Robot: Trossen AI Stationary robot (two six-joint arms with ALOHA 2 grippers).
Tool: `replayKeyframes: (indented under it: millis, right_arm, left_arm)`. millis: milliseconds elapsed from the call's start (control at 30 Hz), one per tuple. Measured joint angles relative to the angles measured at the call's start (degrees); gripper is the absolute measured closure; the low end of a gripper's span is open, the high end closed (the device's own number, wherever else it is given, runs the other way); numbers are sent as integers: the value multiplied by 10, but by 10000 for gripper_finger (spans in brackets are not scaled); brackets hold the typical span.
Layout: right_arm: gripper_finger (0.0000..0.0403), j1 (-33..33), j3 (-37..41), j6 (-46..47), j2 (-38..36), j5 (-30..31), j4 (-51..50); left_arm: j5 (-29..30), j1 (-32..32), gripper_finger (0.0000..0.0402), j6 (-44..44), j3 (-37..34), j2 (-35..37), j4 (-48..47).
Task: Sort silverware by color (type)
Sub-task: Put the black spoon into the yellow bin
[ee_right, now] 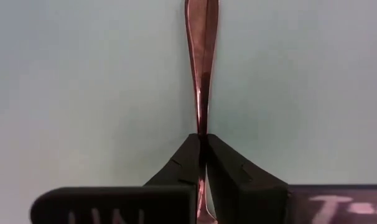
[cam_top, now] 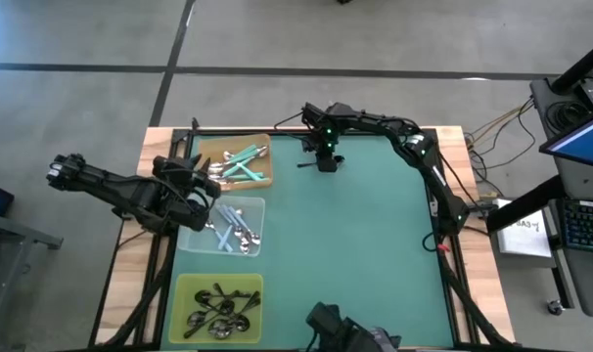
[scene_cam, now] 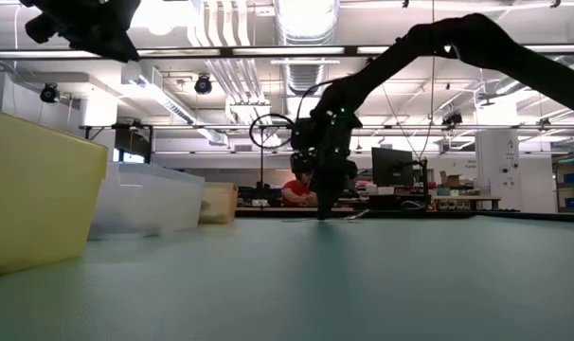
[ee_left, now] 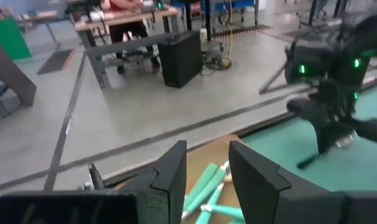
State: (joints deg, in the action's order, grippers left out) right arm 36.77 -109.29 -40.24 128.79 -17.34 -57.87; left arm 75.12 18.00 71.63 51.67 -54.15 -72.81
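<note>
The black-handled spoon [ee_right: 201,56] lies on the green mat [cam_top: 375,254] near the table's far edge. It looks light, rigid and slick, best pinched across its thin handle. The right gripper [ee_right: 203,155] is clamped there, apparently on it. The left gripper [ee_left: 207,174] hangs part-open, empty, over the trays.
</note>
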Motion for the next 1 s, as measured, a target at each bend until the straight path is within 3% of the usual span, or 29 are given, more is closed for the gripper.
replayKeyframes:
  millis: [167,300,500,733,900,1000]
  right_arm:
    - [393,0,-54,5,-23,0,12]
    - [394,-2,-105,13,-29,-2,40]
    - [394,-4,-177,29,-30,-7,105]
    - [394,-3,-221,29,-30,-7,114]
    - [394,4,-222,51,-30,-8,113]
    - [394,6,-222,76,-30,-7,114]
  left_arm:
    - [-33,-7,298,8,-18,3,27]
    - [-37,-21,298,-6,-51,9,108]
    - [-49,-37,298,-76,-105,17,269]
    - [-119,-71,298,-183,-147,4,505]
    - [-122,-127,298,-269,-163,-32,717]
    - [-151,-173,298,-288,-156,-63,760]
